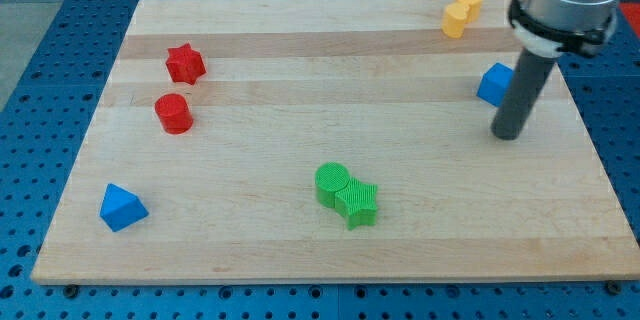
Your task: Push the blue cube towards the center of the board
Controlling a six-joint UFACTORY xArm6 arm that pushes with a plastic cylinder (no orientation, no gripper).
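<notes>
**Rod tip planted beside the blue cube at the board's right edge**

The arm's dark rod comes down from the view's top right, and my tip point(508, 134) rests on the wooden board point(300, 160) near its right-hand edge. The rod is a plain straight stick — it has nothing that opens or closes, and it carries nothing. The blue cube point(493, 84) sits just to the view's left of the rod's shaft and a little above the tip; the rod overlaps the cube's right side in this view, so whether the two actually touch cannot be told. The cube lies well to the right of the board's middle, in the upper right part of the surface.

Further up, near the top edge and to the left of the arm's grey housing, stands a yellow block point(462, 12) with a rounded, two-lobed outline. In the lower middle of the board a green cylinder point(333, 184) and a green star-shaped block point(358, 204) sit pressed against each other, the star to the lower right. On the far left — well apart from the tip — a red star-shaped block point(185, 63) lies above a red cylinder point(173, 113). A blue triangular block point(122, 207) occupies the lower left corner area. The board rests on a blue perforated table point(40, 80).
</notes>
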